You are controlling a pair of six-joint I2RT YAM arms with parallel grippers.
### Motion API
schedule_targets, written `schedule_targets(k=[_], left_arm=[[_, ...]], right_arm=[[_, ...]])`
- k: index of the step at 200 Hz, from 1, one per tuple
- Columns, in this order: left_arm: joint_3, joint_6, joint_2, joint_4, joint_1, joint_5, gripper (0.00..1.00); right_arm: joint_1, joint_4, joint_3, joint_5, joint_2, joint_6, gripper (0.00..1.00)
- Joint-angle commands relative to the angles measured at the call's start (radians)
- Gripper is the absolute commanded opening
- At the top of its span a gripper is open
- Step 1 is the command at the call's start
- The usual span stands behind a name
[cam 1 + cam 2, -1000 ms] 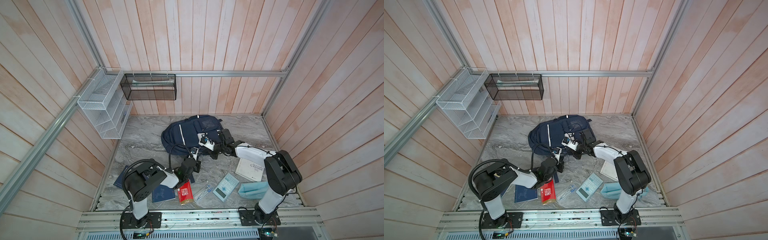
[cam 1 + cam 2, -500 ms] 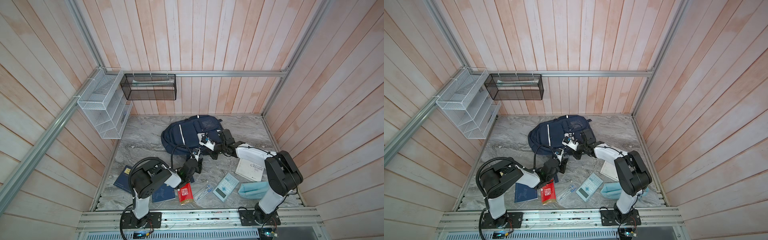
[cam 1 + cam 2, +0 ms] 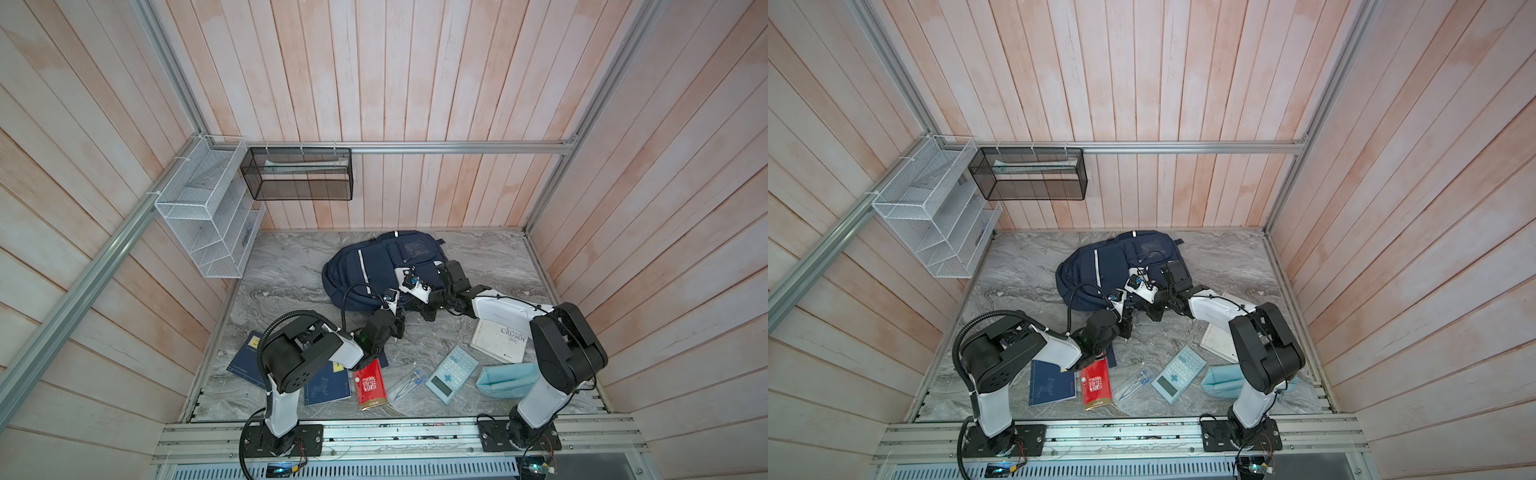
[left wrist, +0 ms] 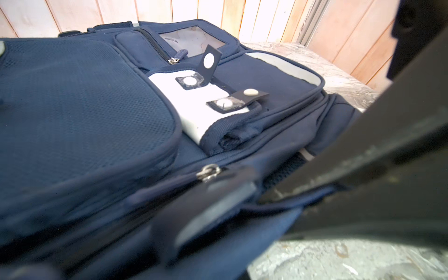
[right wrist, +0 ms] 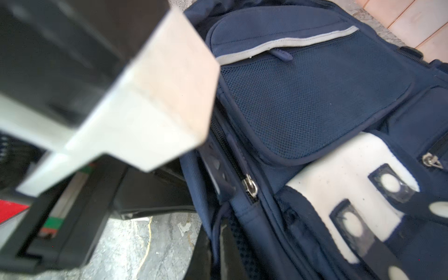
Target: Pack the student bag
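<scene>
The bag [image 3: 365, 266] lies flat at the table's [image 3: 291, 274] twelve o'clock. Left end effector [image 3: 395, 318] and right end effector [image 3: 419, 307], both closed, meet at its six o'clock edge, likely to work the zipper [image 4: 208, 172]; any grip is hidden.

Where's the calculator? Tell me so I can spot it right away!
On the grey marble table, go from the big navy student bag toward the near edge by the metal rail. There, between a clear packet and a soft light-blue pouch, lies the calculator. It alone has rows of small buttons and a grey screen.
</scene>
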Motion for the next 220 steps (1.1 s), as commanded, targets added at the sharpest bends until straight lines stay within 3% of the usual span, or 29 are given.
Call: schedule_targets(k=[1,32,78,105,123,149,161,176,188,192,220], left_arm=[[-0.050,-0.043,-0.079,-0.042,0.034,-0.010,0.00],[-0.075,-0.091,-0.175,-0.171,0.054,0.042,0.00],[-0.141,-0.121,-0.286,-0.246,0.105,0.086,0.00],[-0.172,-0.128,-0.380,-0.295,0.175,0.162,0.00],[-0.181,-0.125,-0.430,-0.328,0.228,0.234,0.00],[-0.168,-0.091,-0.462,-0.362,0.233,0.316,0.00],[-0.143,-0.091,-0.443,-0.372,0.216,0.351,0.00],[-0.122,-0.094,-0.429,-0.377,0.183,0.357,0.00],[-0.106,-0.094,-0.423,-0.387,0.166,0.357,0.00],[-0.100,-0.097,-0.421,-0.388,0.164,0.360,0.00],[-0.079,-0.111,-0.409,-0.383,0.162,0.418,0.00]], right_arm=[[0.002,0.001,0.001,0.024,-0.040,-0.003,0.00],[0.002,0.006,-0.025,0.122,-0.040,-0.004,0.00],[-0.002,0.056,-0.072,0.093,-0.069,0.018,0.00],[-0.018,0.037,-0.073,0.154,-0.063,-0.009,0.00],[-0.035,0.062,-0.100,0.244,-0.071,-0.033,0.00],[-0.084,0.189,-0.170,0.424,-0.116,-0.035,0.00],[-0.085,0.204,-0.181,0.420,-0.139,-0.056,0.15],[-0.049,0.188,-0.187,0.385,-0.180,-0.055,0.51],[-0.005,0.238,-0.225,0.355,-0.230,-0.038,0.71],[0.011,0.259,-0.242,0.331,-0.246,-0.037,0.88],[0.120,0.351,-0.281,0.208,-0.260,-0.078,0.90]])
